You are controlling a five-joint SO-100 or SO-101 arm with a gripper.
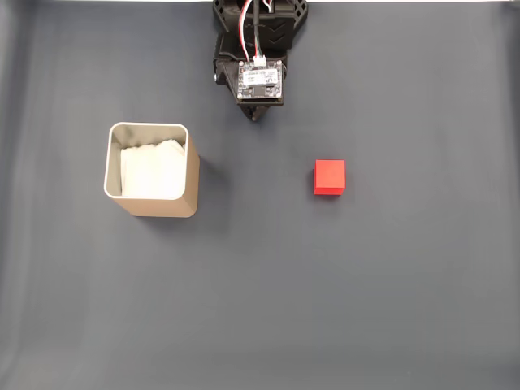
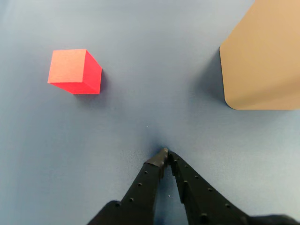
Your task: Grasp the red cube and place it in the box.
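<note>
In the wrist view I see my gripper (image 2: pixel 166 153) nearest, at the bottom edge, with its two black fingers (image 2: pixel 143 185) pressed together at the tips and nothing held between them. Further out, one red cube (image 2: pixel 75 71) lies on the dark blue-grey surface (image 2: pixel 150 117), toward the left side. One box (image 2: pixel 262 61) stands at the right edge. In the fixed view the cube (image 1: pixel 330 176) sits right of centre, well apart from the box (image 1: pixel 152 169), which holds white lining (image 1: pixel 153 169).
</note>
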